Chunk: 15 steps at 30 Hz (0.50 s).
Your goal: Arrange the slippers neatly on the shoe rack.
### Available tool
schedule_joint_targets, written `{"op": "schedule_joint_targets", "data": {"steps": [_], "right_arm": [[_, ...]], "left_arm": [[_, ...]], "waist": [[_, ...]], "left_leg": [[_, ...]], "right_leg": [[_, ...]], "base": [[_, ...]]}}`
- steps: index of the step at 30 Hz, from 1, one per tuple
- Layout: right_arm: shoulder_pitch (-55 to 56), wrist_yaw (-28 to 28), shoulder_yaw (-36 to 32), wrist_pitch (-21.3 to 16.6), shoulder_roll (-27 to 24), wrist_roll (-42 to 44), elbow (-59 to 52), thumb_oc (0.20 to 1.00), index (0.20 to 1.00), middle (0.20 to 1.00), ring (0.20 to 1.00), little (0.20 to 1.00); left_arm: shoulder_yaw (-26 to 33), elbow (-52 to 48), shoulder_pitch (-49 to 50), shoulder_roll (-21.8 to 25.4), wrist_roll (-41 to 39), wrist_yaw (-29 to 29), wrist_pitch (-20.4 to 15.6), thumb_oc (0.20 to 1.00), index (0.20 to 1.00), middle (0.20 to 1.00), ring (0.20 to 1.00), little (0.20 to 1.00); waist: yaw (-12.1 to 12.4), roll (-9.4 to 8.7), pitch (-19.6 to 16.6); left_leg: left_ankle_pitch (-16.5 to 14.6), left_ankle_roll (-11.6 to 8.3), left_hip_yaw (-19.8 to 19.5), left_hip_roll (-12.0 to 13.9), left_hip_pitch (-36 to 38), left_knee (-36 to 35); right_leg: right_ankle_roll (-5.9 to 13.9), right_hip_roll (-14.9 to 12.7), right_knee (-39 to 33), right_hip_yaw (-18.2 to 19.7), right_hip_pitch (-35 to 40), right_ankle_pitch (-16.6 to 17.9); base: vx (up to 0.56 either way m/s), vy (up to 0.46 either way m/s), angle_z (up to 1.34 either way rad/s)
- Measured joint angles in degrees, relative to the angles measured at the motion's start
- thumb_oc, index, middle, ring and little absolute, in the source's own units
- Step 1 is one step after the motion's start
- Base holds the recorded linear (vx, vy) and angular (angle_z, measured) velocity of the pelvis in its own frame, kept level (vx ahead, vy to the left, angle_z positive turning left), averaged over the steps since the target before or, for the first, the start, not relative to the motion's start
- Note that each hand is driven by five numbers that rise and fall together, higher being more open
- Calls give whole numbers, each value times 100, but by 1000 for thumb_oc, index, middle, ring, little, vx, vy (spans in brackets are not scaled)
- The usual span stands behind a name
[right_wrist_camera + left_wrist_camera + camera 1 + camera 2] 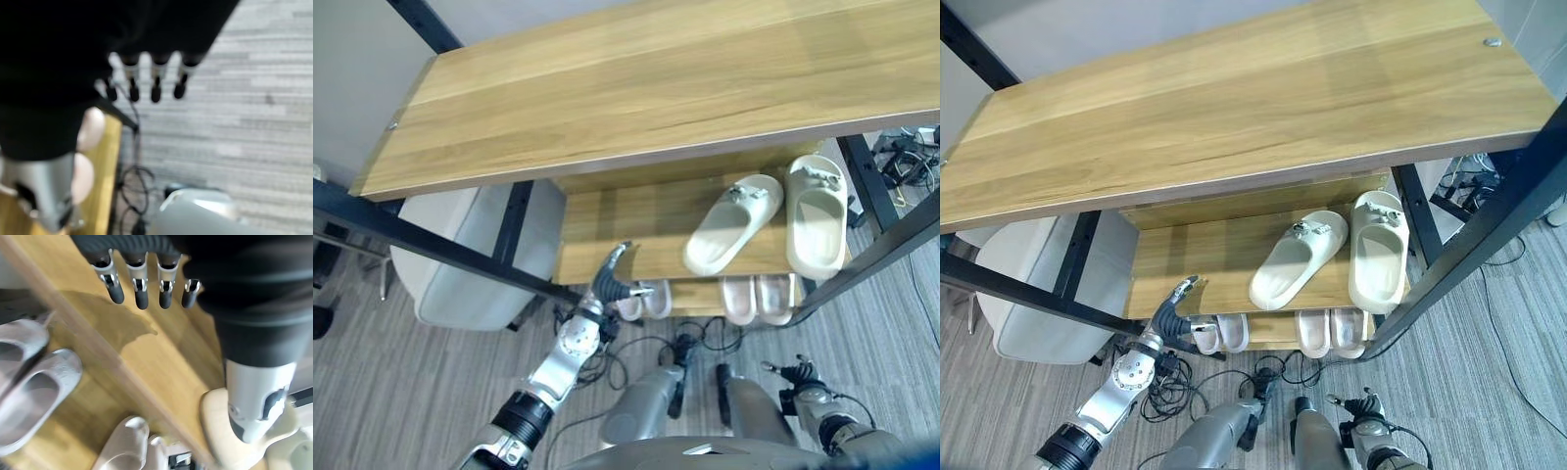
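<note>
Fingers of the left hand (615, 277) are being held straight and relaxed, with nothing grasped; this is being shown plainly in the left wrist view, where the dark tips are hanging in a row above bare wood. The hand is being held at the front edge of the middle shelf (617, 230), left of centre in the frame.

On that shelf, right of centre, a cream pair is lying: the tilted slipper (733, 223) is being shown with its long axis running from upper right to lower left, its heel slanting toward the left hand, while the straight slipper (817, 214) beside it is lying square to the shelf front, touching or nearly touching the other at the upper end. The tilted one is judged to be the thing wanting correction, and it lies to the right of and slightly beyond the left fingers, so the left hand is clearly the nearer.

The right hand (800, 375) is being held low in the lower right of the frame, over the floor, its fingers likewise straight and empty in the right wrist view.

Below, on the bottom shelf, two pale pairs (758, 298) and (644, 301) are being kept side by side. Above, the top board (636, 88) is overhanging the work. A grey padded seat (460, 264) is standing at the left, on grey striped flooring (391, 392).
</note>
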Motion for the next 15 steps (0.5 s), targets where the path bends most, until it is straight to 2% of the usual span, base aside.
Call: {"op": "schedule_joint_targets", "data": {"steps": [4, 8, 10, 14, 15], "right_arm": [[39, 14, 26, -9, 73, -3, 10, 1000, 1000, 1000, 1000, 1000], [217, 62, -4, -68, 181, -16, 15, 1000, 1000, 1000, 1000, 1000], [307, 118, -44, -109, 184, -111, 12, 1000, 1000, 1000, 1000, 1000], [539, 227, -82, -120, 162, -208, 68, 1000, 1000, 1000, 1000, 1000], [619, 246, -99, -115, 164, -227, 104, 1000, 1000, 1000, 1000, 1000]], "left_arm": [[320, -763, 152, 301, 243, 201, -225, 1000, 1000, 1000, 1000, 1000], [795, -1149, 701, 689, 249, 264, -304, 1000, 1000, 1000, 1000, 1000], [1012, -1359, 1063, 808, 250, 241, -325, 1000, 1000, 1000, 1000, 1000], [1310, -1536, 1633, 1010, 244, 110, -415, 1000, 1000, 1000, 1000, 1000], [1309, -1540, 1698, 1123, 245, 65, -419, 1000, 1000, 1000, 1000, 1000]], "waist": [[85, -11, -8], [240, -82, -102], [259, -163, -137], [481, -392, -190], [576, -482, -207]], "left_leg": [[21, -17, -158, 8, 110, 20], [2, -34, -220, 4, 280, 31], [2, -35, -321, -12, 325, 48], [70, -67, -345, -19, 385, 218], [81, -111, -333, -30, 397, 236]], "right_leg": [[-24, 12, -60, -160, 185, -13], [-115, 7, -127, -267, 422, -65], [-136, -4, -216, -385, 540, -55], [-197, -21, -394, -733, 850, -74], [-296, -48, -390, -844, 903, -67]], "base": [[23, -40, 19], [17, -49, 17], [-24, -56, 33], [-97, -24, 46], [-257, 43, 67]]}}
